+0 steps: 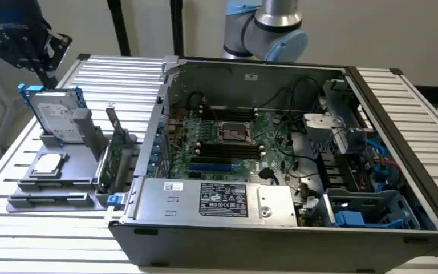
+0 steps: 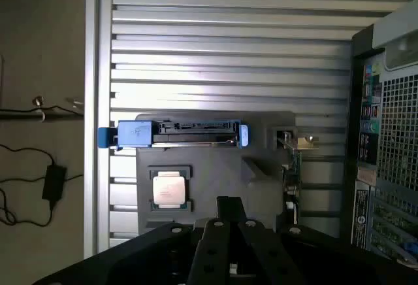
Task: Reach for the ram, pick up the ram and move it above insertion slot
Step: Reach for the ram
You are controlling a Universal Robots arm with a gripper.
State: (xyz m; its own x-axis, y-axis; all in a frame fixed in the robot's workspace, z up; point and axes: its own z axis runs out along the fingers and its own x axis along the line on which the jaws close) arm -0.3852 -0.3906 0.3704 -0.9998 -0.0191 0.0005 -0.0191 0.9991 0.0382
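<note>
My gripper (image 1: 43, 68) hangs shut and empty above the far end of the grey parts holder (image 1: 67, 171), at the exterior view's left. In the wrist view its dark fingers (image 2: 228, 208) are pressed together over the holder (image 2: 261, 128), near the processor (image 2: 170, 189). The ram is hidden: the gripper's body covers the part of the holder under it in the wrist view. The dark memory insertion slots (image 1: 227, 149) lie in a row on the motherboard inside the open computer case (image 1: 203, 237), well to the right of the gripper.
In the holder a hard drive in a blue frame (image 1: 55, 117) stands upright, with a processor (image 1: 48, 164) and a wide green expansion card (image 1: 112, 162) on edge. The case wall (image 1: 158, 131) rises between holder and motherboard. Cables and a cage (image 1: 371, 211) crowd the case's right side.
</note>
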